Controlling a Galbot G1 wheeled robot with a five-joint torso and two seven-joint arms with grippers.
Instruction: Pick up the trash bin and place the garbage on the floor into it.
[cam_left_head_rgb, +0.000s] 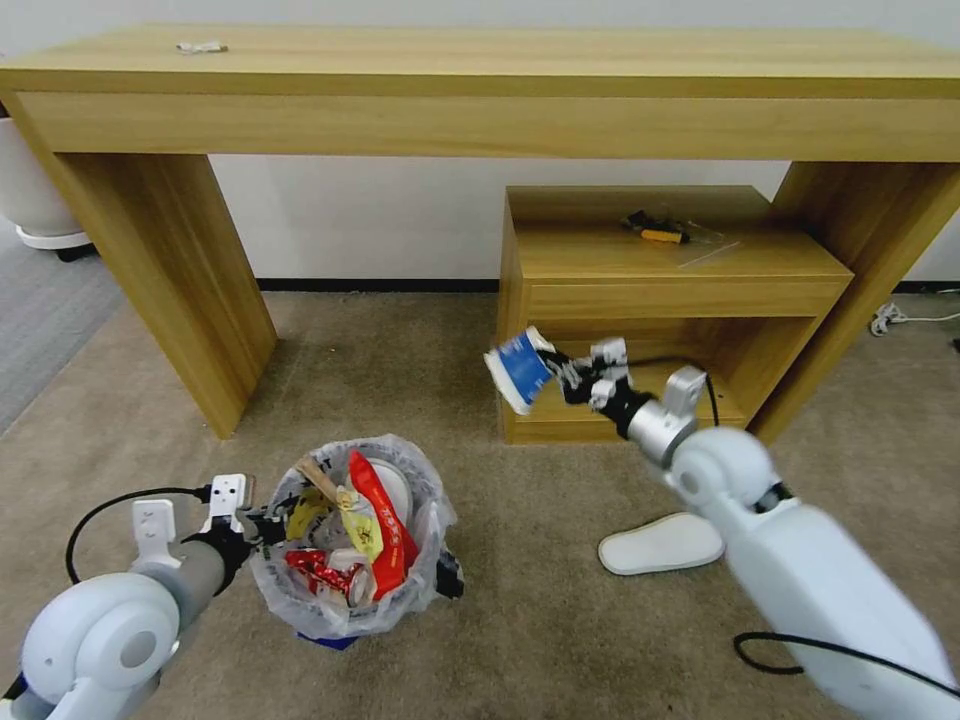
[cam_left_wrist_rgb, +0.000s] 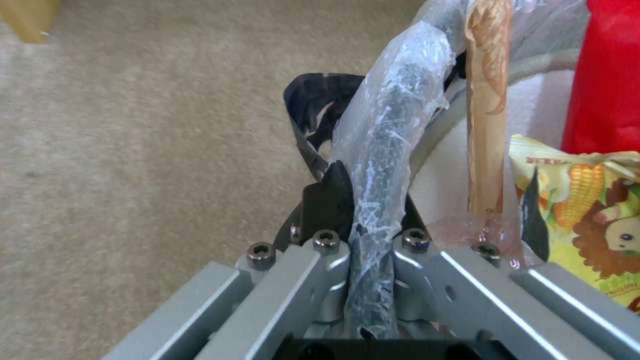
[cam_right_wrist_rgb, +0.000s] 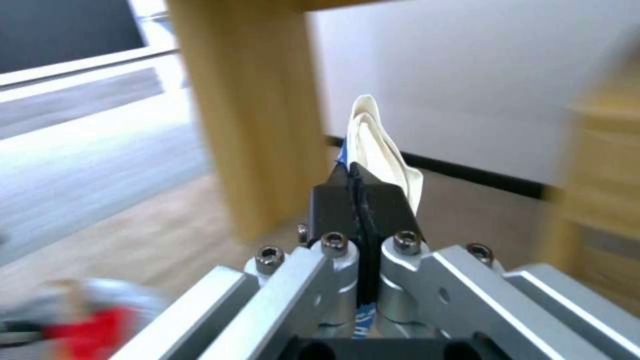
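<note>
Beige carpet, the floor (cam_left_head_rgb: 420, 360), runs under a long wooden table (cam_left_head_rgb: 480, 90) and a low wooden shelf unit (cam_left_head_rgb: 670, 270) at about two to three o'clock in the head view. The trash bin (cam_left_head_rgb: 345, 600) sits at roughly seven o'clock, its crinkled clear liner bulging over the rim and packed with garbage: red wrappers (cam_left_head_rgb: 385, 520), a yellow wrapper (cam_left_head_rgb: 360, 530) and a wooden stick (cam_left_head_rgb: 318, 480). The left gripper (cam_left_head_rgb: 262, 528) is at the bin's nine o'clock edge with its fingers closed tight on the bag-covered rim; the left wrist view shows the black pads (cam_left_wrist_rgb: 327, 200) pinching the plastic-wrapped lip (cam_left_wrist_rgb: 380, 165), with the stick (cam_left_wrist_rgb: 487, 100) and a cartoon-printed yellow wrapper (cam_left_wrist_rgb: 587, 210) just inside. The right gripper (cam_left_head_rgb: 560, 378) is held up in the air near the centre of the head view, in front of the shelf unit, its fingers clamped shut on a blue-white packet (cam_left_head_rgb: 520, 370) that sticks out toward ten o'clock; in the right wrist view the packet's (cam_right_wrist_rgb: 380, 150) pale folded edge rises from between the pads. One white insole (cam_left_head_rgb: 660, 543) lies flat on the carpet at about five o'clock, just beside the right arm and well apart from the bin.
</note>
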